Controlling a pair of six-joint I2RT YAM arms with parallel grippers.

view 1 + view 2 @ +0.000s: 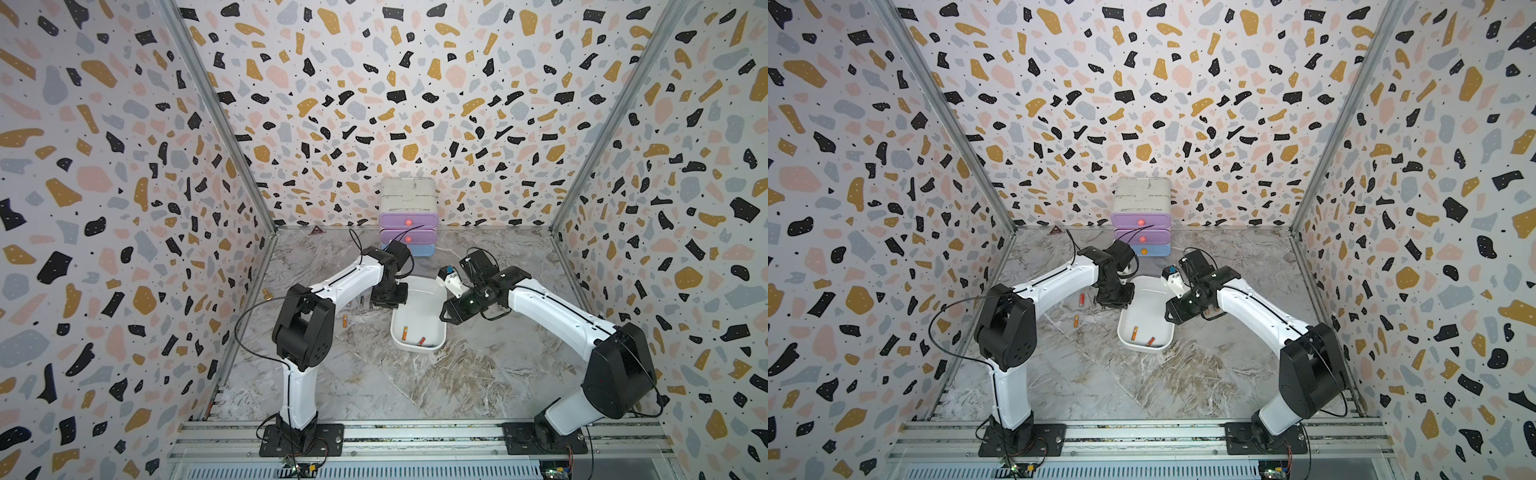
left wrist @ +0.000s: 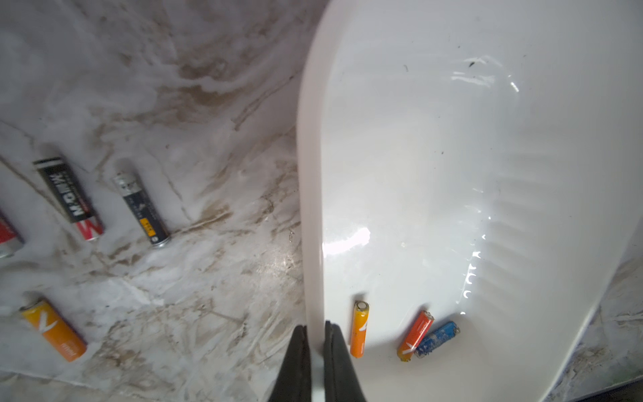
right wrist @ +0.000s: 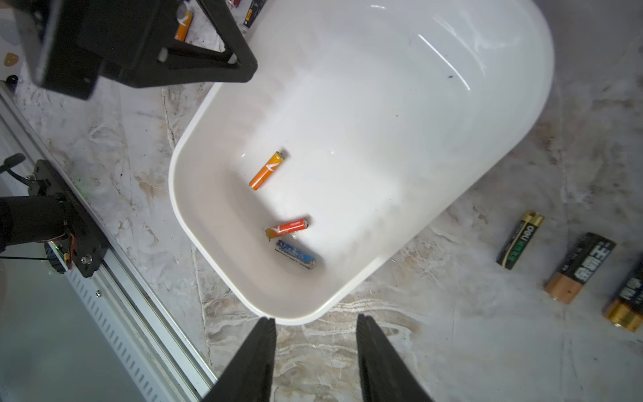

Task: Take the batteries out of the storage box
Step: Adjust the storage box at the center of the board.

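Pinches box (image 2: 309, 174) rim with left gripper (image 2: 316, 327); holds right gripper (image 3: 315, 318) open, empty. Risks tipping box, rolling three batteries (image 2: 359, 329) about.

Both my hands are at the storage box (image 1: 1146, 309) on the bench (image 1: 1142, 386).
I see my left hand (image 1: 1112, 300) at its far left rim and my right hand (image 1: 1170, 314) over its right edge. Two orange batteries (image 1: 1135, 333) lie inside by the near wall, and four more batteries (image 1: 1076, 321) lie on the bench to its left.
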